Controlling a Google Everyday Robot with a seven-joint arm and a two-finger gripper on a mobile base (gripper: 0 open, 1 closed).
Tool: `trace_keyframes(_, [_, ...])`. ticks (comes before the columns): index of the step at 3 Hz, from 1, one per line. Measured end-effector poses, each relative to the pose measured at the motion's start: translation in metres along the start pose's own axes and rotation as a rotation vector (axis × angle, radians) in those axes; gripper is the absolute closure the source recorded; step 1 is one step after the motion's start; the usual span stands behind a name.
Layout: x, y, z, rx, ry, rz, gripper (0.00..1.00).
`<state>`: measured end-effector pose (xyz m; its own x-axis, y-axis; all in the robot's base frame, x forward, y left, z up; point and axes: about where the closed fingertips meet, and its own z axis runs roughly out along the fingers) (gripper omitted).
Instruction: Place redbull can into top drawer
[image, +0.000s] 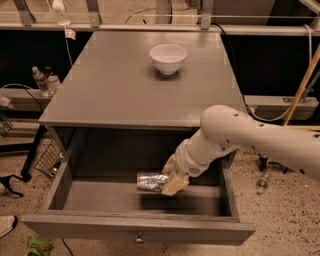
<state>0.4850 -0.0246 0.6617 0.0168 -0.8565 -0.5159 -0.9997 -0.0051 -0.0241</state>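
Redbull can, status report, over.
Gripper shut on redbull can, held sideways inside the open top drawer. Not yet released. White bowl on tabletop, clear of path.

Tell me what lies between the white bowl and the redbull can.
Camera view: only bare tabletop; the claw grips the redbull can within the open top drawer.

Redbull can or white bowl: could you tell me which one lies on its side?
The redbull can, sideways in the gripper over the top drawer; the white bowl stands upright.
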Motion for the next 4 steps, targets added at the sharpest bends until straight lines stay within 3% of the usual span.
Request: trace_keyframes(4, [-0.0018, 0.0025, 0.0015, -0.008, 0.003, -0.006, 0.05])
